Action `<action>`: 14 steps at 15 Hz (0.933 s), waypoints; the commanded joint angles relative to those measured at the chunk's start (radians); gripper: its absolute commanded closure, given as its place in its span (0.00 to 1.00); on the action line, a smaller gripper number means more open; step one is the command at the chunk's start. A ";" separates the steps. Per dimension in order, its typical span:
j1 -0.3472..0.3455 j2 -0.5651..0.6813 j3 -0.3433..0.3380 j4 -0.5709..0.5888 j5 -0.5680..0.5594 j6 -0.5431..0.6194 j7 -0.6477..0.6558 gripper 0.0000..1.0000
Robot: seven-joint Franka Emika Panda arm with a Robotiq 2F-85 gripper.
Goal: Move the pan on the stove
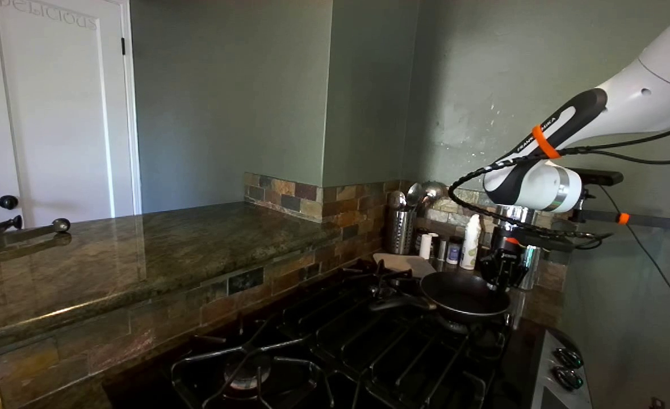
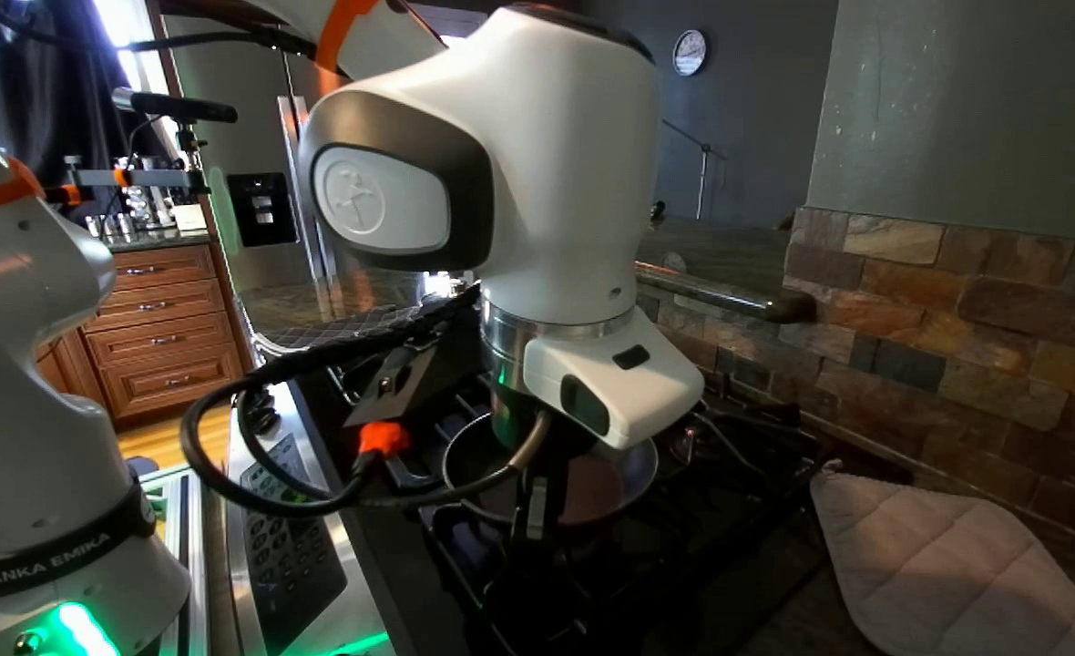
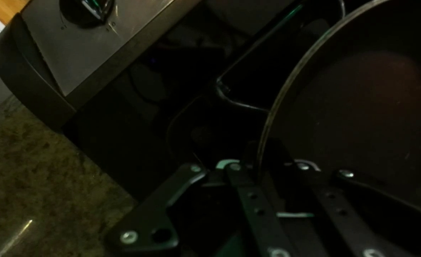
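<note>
The dark round pan (image 1: 454, 292) sits over the burner at the far right end of the black stove (image 1: 335, 341) in an exterior view, its handle pointing toward the middle of the grates. The pan also shows in an exterior view (image 2: 597, 483), partly hidden by the arm. My gripper (image 1: 498, 284) points down at the pan's edge. In the wrist view, the pan's rim (image 3: 290, 84) runs between the two fingertips of the gripper (image 3: 262, 151), which are close together on it. I cannot tell whether the pan touches the grate.
A utensil canister (image 1: 401, 230), a white bottle (image 1: 470, 241) and a steel canister (image 1: 531, 267) stand behind the pan. A quilted pad (image 2: 938, 556) lies beside the stove. Knobs (image 1: 568, 363) line the front. A raised stone countertop (image 1: 159, 244) runs along the back. Cables loop around the wrist.
</note>
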 commanded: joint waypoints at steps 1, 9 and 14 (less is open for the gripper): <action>0.014 0.016 0.014 -0.011 0.033 0.020 0.010 0.96; 0.083 -0.005 0.066 -0.040 0.163 0.003 -0.083 0.96; 0.107 -0.006 0.084 -0.056 0.190 -0.001 -0.127 0.96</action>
